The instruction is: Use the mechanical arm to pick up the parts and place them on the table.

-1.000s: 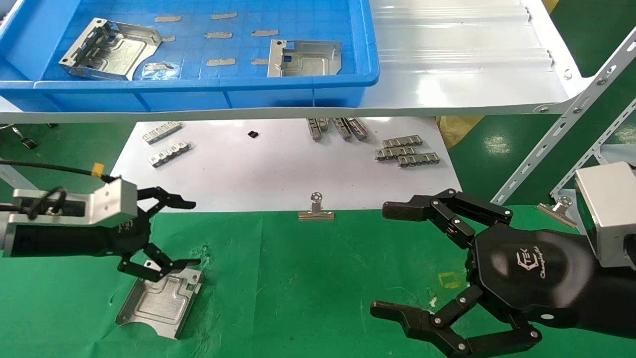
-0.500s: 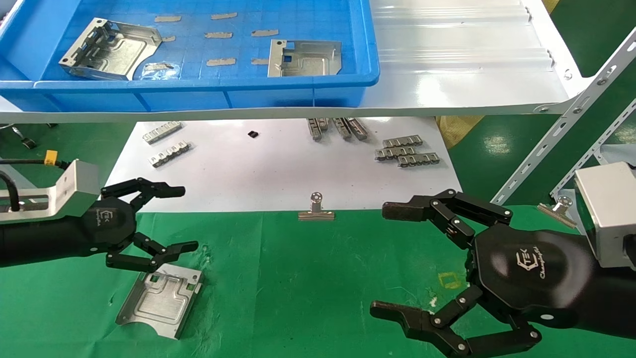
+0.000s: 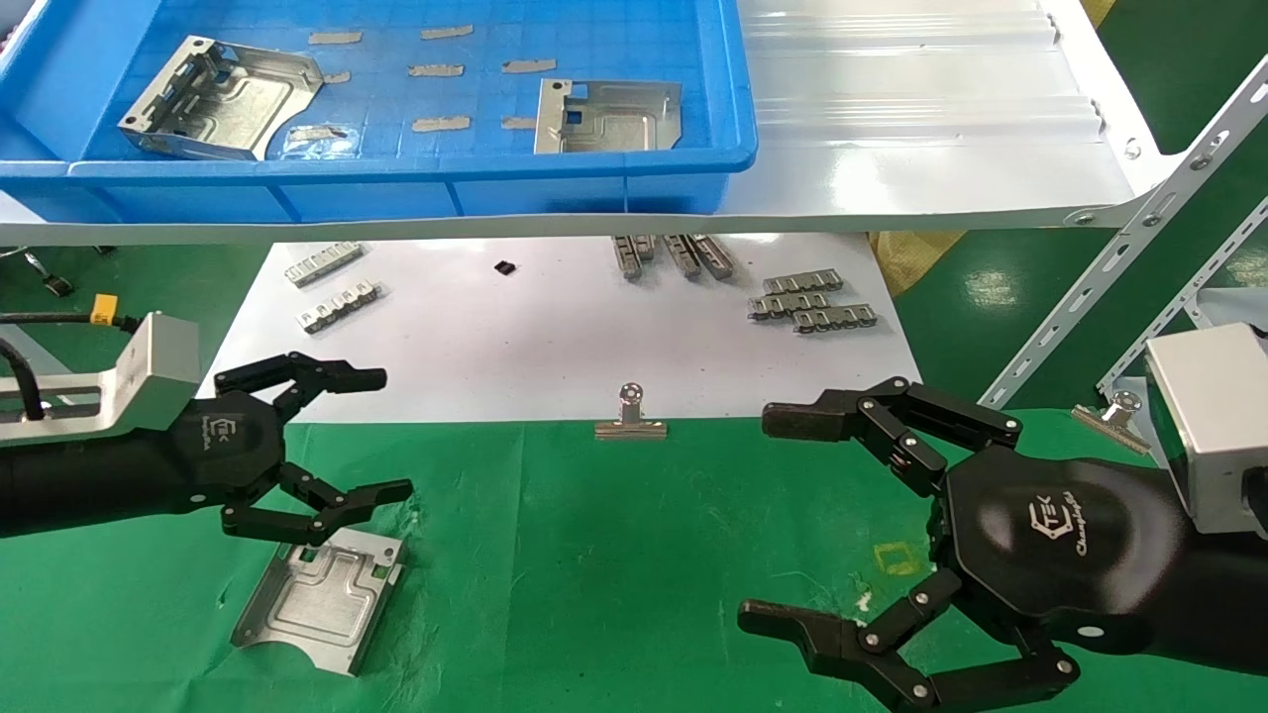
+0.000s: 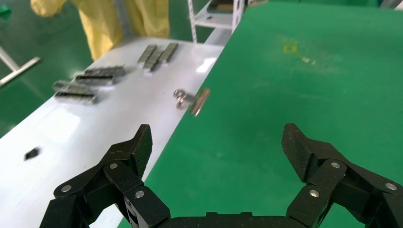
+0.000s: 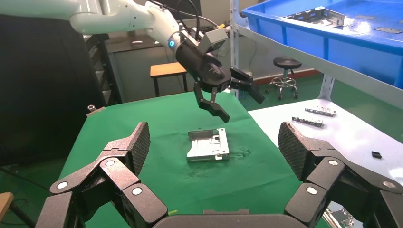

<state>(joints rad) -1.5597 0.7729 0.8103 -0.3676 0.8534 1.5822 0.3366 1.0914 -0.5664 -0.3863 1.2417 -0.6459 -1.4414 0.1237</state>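
A white table top lies bare beyond a green cloth (image 3: 634, 555) under a white shelf (image 3: 921, 129), and on it sit grey toothed strips (image 3: 812, 302), more strips at its left (image 3: 332, 287) and a small black bit (image 3: 504, 266). A binder clip (image 3: 630, 416) stands at the cloth's far edge, between the two arms, and a second clip (image 3: 1114, 414) lies beside the right wrist; a slanted white bracket (image 3: 1139, 238) rises from there to the shelf. On the shelf a blue tray (image 3: 396, 168) holds two parts, one at its left (image 3: 213, 99) tilted with its flange up, one near its right wall (image 3: 606, 117) lying flat, with thin grey strips (image 3: 436, 69) scattered between them. A third part (image 3: 322, 599) lies flat on the table at the left, on the cloth. The left gripper (image 3: 381, 434) hangs well above that part's far end, its lower finger over the flange edge, jaws wide apart and holding nothing; the right wrist view shows a gap between it and the part (image 5: 207, 145). The right gripper (image 3: 763, 520) hovers over bare cloth at the right, spread wide and empty, near a faint yellow square (image 3: 897, 558).
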